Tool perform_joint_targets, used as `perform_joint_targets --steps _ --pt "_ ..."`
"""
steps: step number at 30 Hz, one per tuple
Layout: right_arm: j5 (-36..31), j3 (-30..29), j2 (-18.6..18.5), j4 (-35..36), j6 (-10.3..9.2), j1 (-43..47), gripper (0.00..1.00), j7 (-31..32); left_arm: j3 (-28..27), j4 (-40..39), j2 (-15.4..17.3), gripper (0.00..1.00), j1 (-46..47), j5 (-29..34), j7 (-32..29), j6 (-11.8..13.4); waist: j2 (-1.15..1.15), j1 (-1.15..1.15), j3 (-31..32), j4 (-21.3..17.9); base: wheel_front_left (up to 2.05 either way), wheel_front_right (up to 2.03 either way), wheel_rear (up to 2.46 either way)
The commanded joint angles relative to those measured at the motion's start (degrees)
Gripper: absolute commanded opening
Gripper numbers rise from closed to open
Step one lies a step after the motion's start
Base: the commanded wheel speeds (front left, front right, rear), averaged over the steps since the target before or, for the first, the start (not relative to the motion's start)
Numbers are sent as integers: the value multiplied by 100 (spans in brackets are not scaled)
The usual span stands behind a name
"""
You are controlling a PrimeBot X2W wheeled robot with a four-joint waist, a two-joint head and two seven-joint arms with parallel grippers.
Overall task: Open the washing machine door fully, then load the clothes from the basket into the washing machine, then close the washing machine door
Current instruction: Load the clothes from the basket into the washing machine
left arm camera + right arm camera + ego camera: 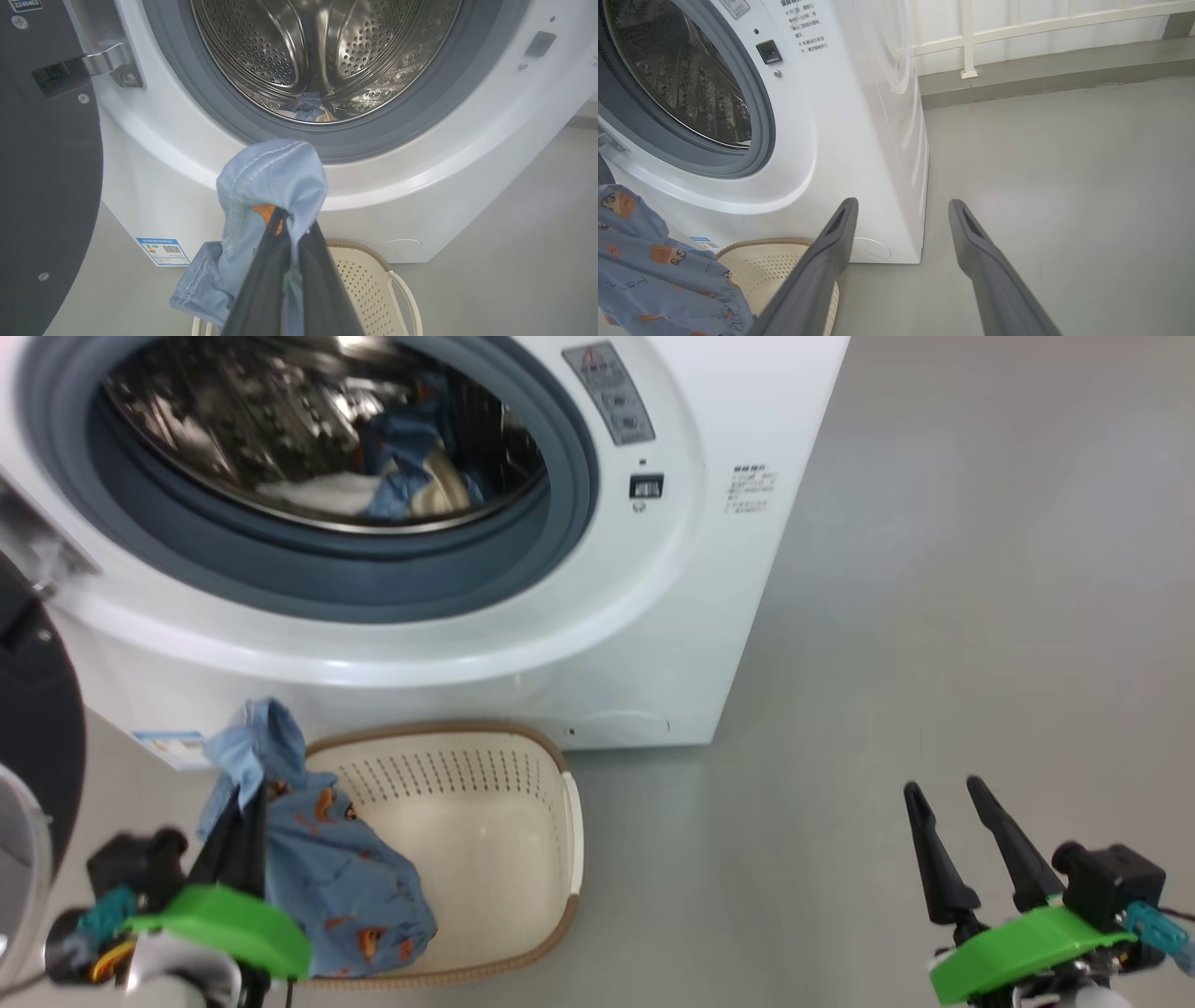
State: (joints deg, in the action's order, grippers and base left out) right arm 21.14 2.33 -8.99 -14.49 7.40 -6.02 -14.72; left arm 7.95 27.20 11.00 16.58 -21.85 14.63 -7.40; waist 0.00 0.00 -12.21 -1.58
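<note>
The white washing machine (597, 644) stands with its steel drum (322, 51) exposed and its black door (33, 709) swung out to the left. A blue garment (411, 457) lies inside the drum. My left gripper (245, 793) is shut on the light blue printed clothes (336, 877), lifted above the cream basket (523, 831) in front of the machine. In the left wrist view the fabric (271, 186) bunches over my closed fingers below the drum opening. My right gripper (943, 789) hangs open over bare floor at the lower right, nothing between its fingers (822, 266).
The open door's inner face (46, 186) and its hinge (107, 60) sit close on my left. Grey floor (980, 569) spreads to the right of the machine. A white railing (1017, 32) and a low kerb run along the far wall.
</note>
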Motion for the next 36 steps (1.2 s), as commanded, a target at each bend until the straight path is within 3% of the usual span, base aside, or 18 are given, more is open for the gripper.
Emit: perform_joint_targets --steps 1,18,26,36 --pt "23 78 -61 116 9 121 100 -28 -300 -272 130 0 -148 116 37 -9 0 0 307 43 0 0 0" --pt "48 -137 -101 170 9 702 100 -28 -1062 -2078 -346 0 -1842 680 37 -9 0 0 847 -1 0 0 0" --pt "36 -196 -73 224 9 699 100 -28 -1131 -2259 -463 0 -1930 649 37 -9 0 0 747 -26 0 0 0" --pt "20 -218 28 287 9 434 100 -28 -972 -2141 -368 0 -1210 570 37 -9 0 0 309 -127 0 0 0"
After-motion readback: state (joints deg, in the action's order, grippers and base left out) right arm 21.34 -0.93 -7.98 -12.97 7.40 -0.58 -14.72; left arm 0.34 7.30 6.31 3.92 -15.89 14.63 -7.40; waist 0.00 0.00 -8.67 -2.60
